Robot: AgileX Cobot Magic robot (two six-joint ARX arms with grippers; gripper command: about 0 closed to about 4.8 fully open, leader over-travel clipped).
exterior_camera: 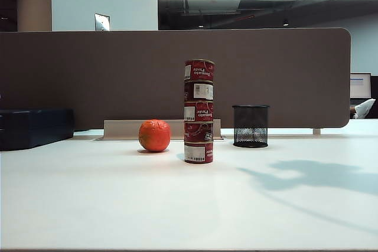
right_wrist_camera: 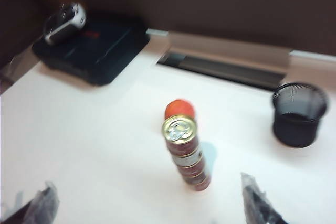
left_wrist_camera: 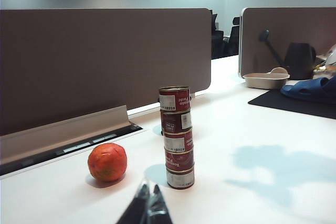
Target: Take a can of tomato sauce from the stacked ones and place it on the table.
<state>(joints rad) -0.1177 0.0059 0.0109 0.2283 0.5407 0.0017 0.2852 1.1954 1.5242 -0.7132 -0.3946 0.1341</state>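
Approach step: right gripper (right_wrist_camera: 149, 203), jaws wide and empty, above stack (right_wrist_camera: 187, 153) mid-frame; left gripper (left_wrist_camera: 148, 203) closed, empty, bottom edge; next, descend onto top can (right_wrist_camera: 179, 129).

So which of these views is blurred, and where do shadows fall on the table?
Right wrist view: motion-blurred throughout, soft edges on the stacked ones and mesh cup; right pincer open, its fingers smeared. Exterior view: sharp; a broad arm shadow falls on the table at right, and a ceiling light strip glares above. Left wrist view: sharp; a pale shadow sits right of the stack; left pincer shut.
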